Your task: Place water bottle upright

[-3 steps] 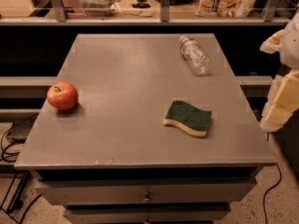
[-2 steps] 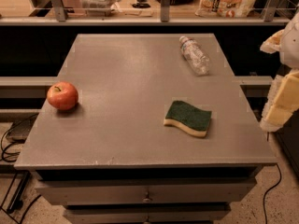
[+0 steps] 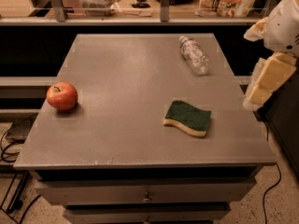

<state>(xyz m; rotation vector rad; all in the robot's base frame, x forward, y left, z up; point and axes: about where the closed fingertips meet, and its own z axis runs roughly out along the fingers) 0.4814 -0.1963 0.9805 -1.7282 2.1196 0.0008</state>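
Dim room; a flat grey metal-looking worktop (image 3: 140,139) sits on a cabinet with a drawer front and a small knob (image 3: 146,199) below its near edge. Behind the far edge runs a shelf with a rail (image 3: 161,3) and assorted packages, too blurred to identify. Camera view, single: the small clear crinkled plastic water bottle (image 3: 194,56) lies on its side near the far right corner of the worktop, white cap toward the far edge, base angled toward the right edge, not upright. A round red apple (image 3: 61,95) rests close to the left edge, about midway along it. A wavy-edged sponge, dark green on top with a yellow underside (image 3: 188,118), lies flat in the near right part of the worktop, well apart from the bottle and the apple. The cream-and-white gripper (image 3: 264,85) hangs off the right edge, beyond the worktop, level with the gap between bottle and sponge, touching nothing. It is spread, not pressed together. Dark cables (image 3: 9,148) lie on the floor by the near left corner.
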